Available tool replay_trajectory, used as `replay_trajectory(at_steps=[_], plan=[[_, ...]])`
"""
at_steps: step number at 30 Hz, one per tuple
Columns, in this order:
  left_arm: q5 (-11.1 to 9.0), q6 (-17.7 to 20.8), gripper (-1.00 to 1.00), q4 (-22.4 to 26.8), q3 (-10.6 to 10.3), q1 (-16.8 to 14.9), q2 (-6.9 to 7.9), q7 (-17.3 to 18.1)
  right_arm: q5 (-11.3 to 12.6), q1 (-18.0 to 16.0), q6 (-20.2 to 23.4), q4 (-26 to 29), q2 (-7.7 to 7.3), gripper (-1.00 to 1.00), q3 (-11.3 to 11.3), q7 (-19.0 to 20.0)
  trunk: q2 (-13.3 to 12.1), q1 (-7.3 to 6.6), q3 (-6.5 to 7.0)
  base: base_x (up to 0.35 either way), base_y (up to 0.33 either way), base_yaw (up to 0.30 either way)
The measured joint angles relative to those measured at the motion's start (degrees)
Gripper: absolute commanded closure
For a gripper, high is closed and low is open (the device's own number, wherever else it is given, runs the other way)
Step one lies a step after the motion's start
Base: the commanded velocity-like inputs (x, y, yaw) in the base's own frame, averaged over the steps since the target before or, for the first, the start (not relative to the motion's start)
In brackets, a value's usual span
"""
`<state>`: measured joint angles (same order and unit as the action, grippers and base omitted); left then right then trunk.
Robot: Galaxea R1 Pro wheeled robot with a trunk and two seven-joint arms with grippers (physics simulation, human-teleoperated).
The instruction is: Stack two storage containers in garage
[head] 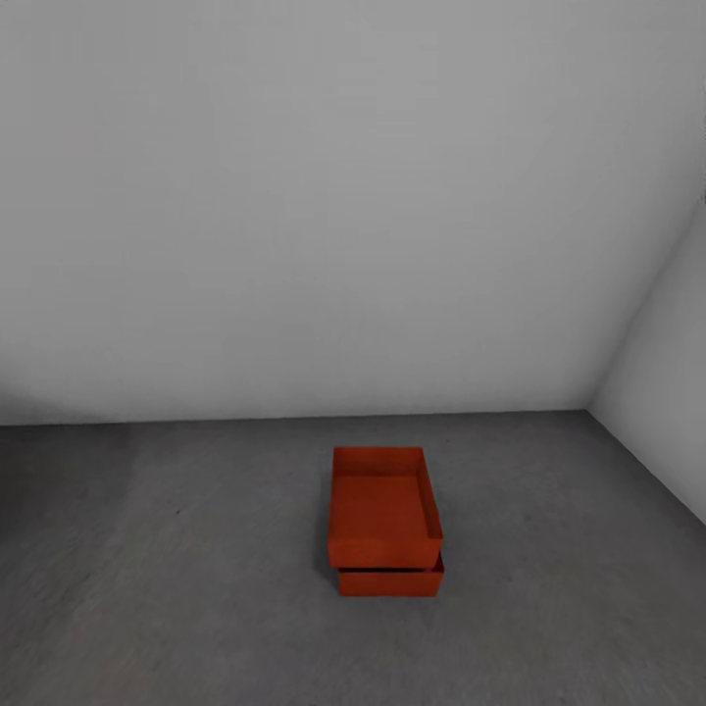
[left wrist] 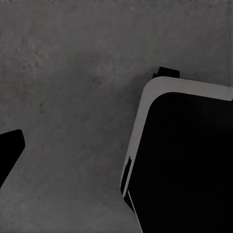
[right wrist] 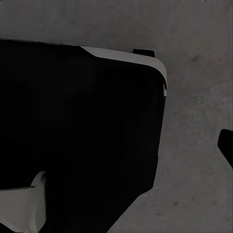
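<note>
Low centre, the upper box (head: 382, 505) sits on the lower box (head: 390, 580): likely light, stiff (grip rims); hand states unclear.

Place: a bare garage or storage room, rendered in a simulator.
Floor (head: 196, 588): dark grey and rough, mottled like poured concrete; the same speckled grey surface shows in both wrist views.
Back wall (head: 324, 196): plain white-grey, unmarked, meeting the floor in a straight line.
Side wall (head: 667, 412): the same plain white-grey, joining the back wall at a corner on the right.
Furnishing: two orange-red open-topped storage boxes, the upper box (head: 382, 505) stacked on the lower box (head: 390, 581), standing on the floor a little way out from the back wall.
Light: dull and even, with a soft shadow in the far left corner of the floor.
</note>
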<state>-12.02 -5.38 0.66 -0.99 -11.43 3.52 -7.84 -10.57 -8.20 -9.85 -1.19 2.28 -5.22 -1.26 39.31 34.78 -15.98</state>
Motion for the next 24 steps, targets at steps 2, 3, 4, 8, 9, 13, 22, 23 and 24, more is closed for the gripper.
replay_trajectory(at_steps=[2,3,4,8,9,13,22,23,24], plan=[[0.0,-0.02,-1.0,0.0,0.0,0.02,-0.02,0.0,-0.04,0.0,0.01,0.0,0.0,-1.0,0.0,-0.01,0.0,0.0,0.18,0.0,0.0,0.0],[0.0,-0.06,-1.0,0.0,0.02,0.01,-0.01,0.0,-0.03,0.0,0.01,0.0,0.0,-1.0,0.0,-0.01,0.0,0.0,0.28,0.0,0.0,0.0],[0.0,-0.04,-1.0,0.0,0.03,0.0,-0.01,0.0,-0.05,0.0,0.01,0.0,0.0,-1.0,0.0,-0.01,0.0,0.0,0.37,0.0,0.0,0.0],[0.0,-0.02,-1.0,0.0,0.05,-0.02,0.0,0.0,-0.21,0.0,-0.02,0.0,0.0,-1.0,0.1,-0.01,0.0,0.0,0.74,0.0,0.0,0.0],[0.0,-0.01,-1.0,0.0,0.05,-0.01,0.0,0.0,-0.25,0.0,-0.01,0.0,0.0,-1.0,0.12,-0.01,0.0,0.0,0.83,0.0,0.0,0.0],[0.0,-0.05,-1.0,0.0,0.04,0.02,0.0,0.0,-0.29,0.0,0.01,0.0,0.0,-1.0,0.17,-0.01,0.0,0.0,1.2,0.0,0.0,0.0],[0.0,-0.04,-1.0,0.0,0.05,0.01,0.0,0.0,-0.22,0.0,-0.53,0.0,-0.08,-1.0,0.08,0.67,0.0,0.0,2.03,0.0,0.0,0.0],[0.0,-0.03,-1.0,0.0,0.05,0.0,0.0,0.0,-0.19,0.0,-0.51,0.0,-0.08,-1.0,0.06,0.68,0.0,0.0,2.12,0.0,0.0,0.0],[0.0,-0.05,-1.0,0.0,0.05,-0.01,0.0,0.0,-0.16,0.0,-0.49,0.0,-0.08,-1.0,0.05,0.69,0.0,0.0,2.21,0.0,0.0,0.0]])
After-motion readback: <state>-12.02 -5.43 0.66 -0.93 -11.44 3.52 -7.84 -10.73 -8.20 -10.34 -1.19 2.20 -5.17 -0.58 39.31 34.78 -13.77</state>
